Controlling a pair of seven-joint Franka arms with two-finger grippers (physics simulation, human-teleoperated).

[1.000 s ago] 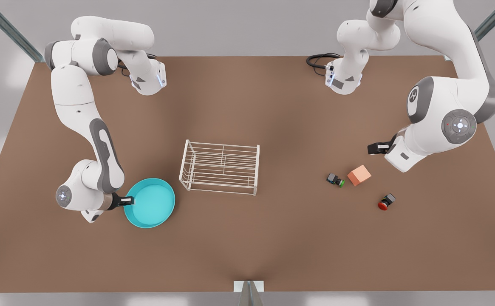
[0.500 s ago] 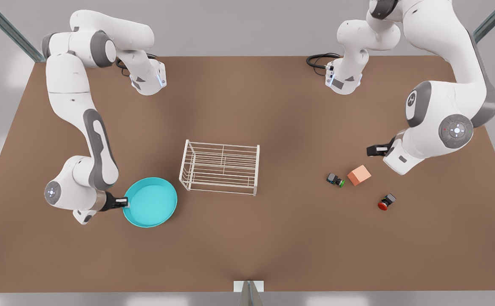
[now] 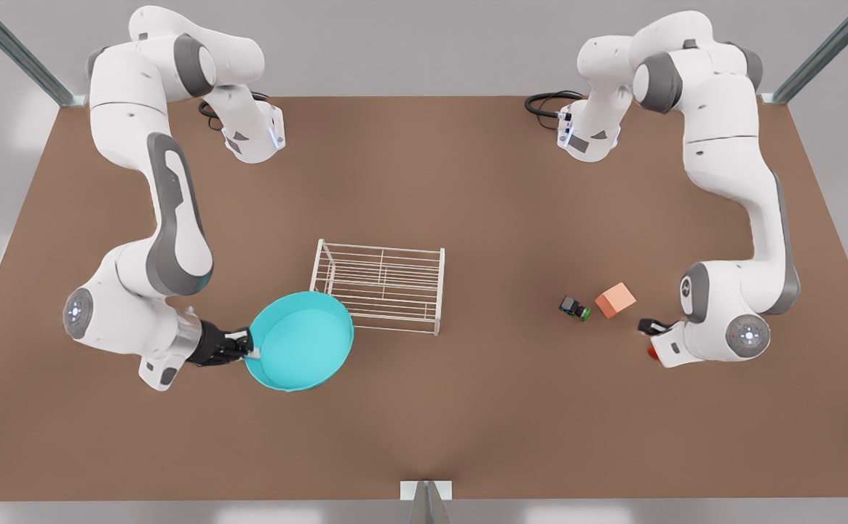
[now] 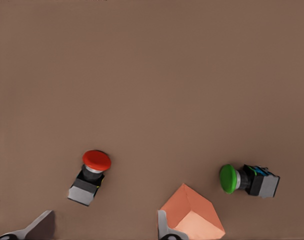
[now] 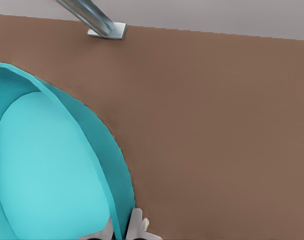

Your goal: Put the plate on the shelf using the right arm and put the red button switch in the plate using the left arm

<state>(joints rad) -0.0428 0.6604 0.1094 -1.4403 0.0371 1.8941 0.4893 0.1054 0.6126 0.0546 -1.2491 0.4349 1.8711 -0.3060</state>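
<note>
From my seat, nearest the camera in the front view is the plate [image 3: 300,340], held at its rim by my right hand [image 3: 250,352] on the front view's left; in the right wrist view the fingers [image 5: 137,223] are pinched together on the turquoise rim [image 5: 112,165], one inside and one outside. The plate's far edge overlaps the near corner of the wire shelf [image 3: 380,284], which stands on the brown table [image 3: 467,407] just beyond it. Over on the front view's right, my left hand [image 3: 648,329] hangs low above the red button switch [image 3: 651,354], whose red cap peeks out beside the wrist. In the left wrist view the switch [image 4: 91,174] lies on its side between the two spread fingertips [image 4: 39,225], touching neither, so that hand is apart. The orange cube [image 3: 615,300] sits just past it, and the green-capped switch [image 3: 575,307] lies next to the cube.
</note>
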